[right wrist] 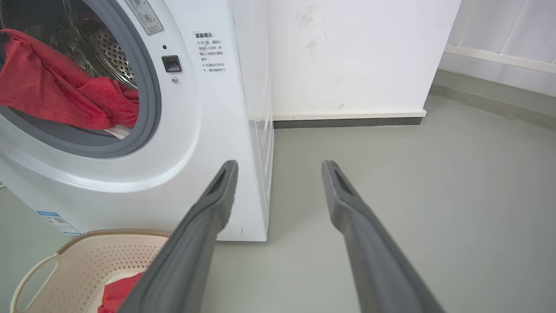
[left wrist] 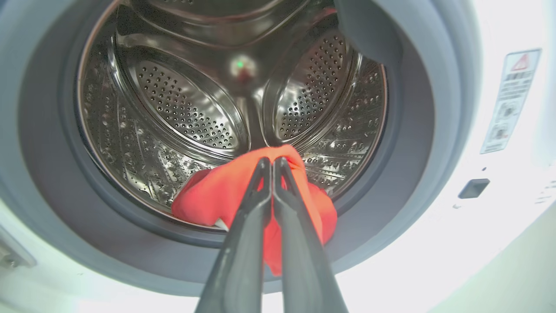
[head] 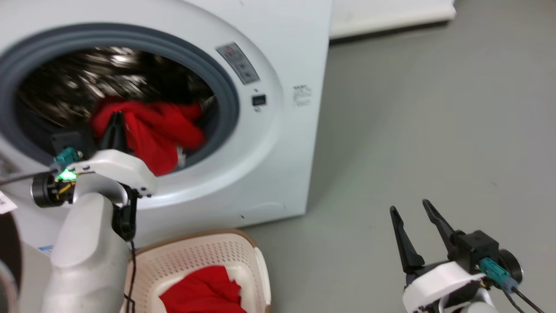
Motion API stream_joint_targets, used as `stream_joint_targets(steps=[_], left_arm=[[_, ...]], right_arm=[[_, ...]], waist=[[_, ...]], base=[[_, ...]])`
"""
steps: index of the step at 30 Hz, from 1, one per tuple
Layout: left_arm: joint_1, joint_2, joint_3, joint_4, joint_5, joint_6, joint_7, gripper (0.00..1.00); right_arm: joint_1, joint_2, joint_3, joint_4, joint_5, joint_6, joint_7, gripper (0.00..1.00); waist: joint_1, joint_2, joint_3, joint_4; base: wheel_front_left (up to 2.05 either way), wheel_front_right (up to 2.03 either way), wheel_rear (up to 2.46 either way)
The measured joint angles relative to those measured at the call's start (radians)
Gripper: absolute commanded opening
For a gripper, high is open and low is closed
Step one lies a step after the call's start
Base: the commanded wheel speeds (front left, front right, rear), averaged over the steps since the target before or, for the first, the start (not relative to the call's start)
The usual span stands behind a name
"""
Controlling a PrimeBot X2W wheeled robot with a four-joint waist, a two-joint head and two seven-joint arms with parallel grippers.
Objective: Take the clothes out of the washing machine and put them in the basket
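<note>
Left gripper [left wrist: 272, 161], pinched shut on the red garment [left wrist: 213, 195] at the porthole's lower rim [left wrist: 130, 245], may lose it if trailing cloth snags there.

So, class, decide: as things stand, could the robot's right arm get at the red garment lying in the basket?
Probably yes. The right end effector hangs open to the right of the basket, with floor alone between them, and the red garment lies uncovered inside.
</note>
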Motion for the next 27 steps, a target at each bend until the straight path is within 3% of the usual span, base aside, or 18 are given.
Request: stream_joint_targets(steps=[9,20,27], left_arm=[[0.156,-0.047,-0.002,-0.309,0.012,-0.004,-0.003,0.00],[0.387,-0.075,-0.043,-0.726,0.022,0.047,0.071,0.00],[0.611,-0.114,-0.067,-0.803,0.009,0.095,0.099,0.00]], right_arm=[[0.078,-0.001,-0.051,-0.108,-0.024,0.000,0.055,1.00],[0.113,-0.001,-0.068,-0.181,-0.030,0.000,0.084,1.00],[0.121,-0.001,-0.054,-0.187,-0.021,0.000,0.083,1.00]], waist=[[0.0000,0.0001,-0.118,0.109],[0.0002,0.0000,-0.139,0.186],[0.0003,0.0000,-0.099,0.190]], base=[[0.00,0.00,0.00],[0.00,0.00,0.00],[0.00,0.00,0.00]])
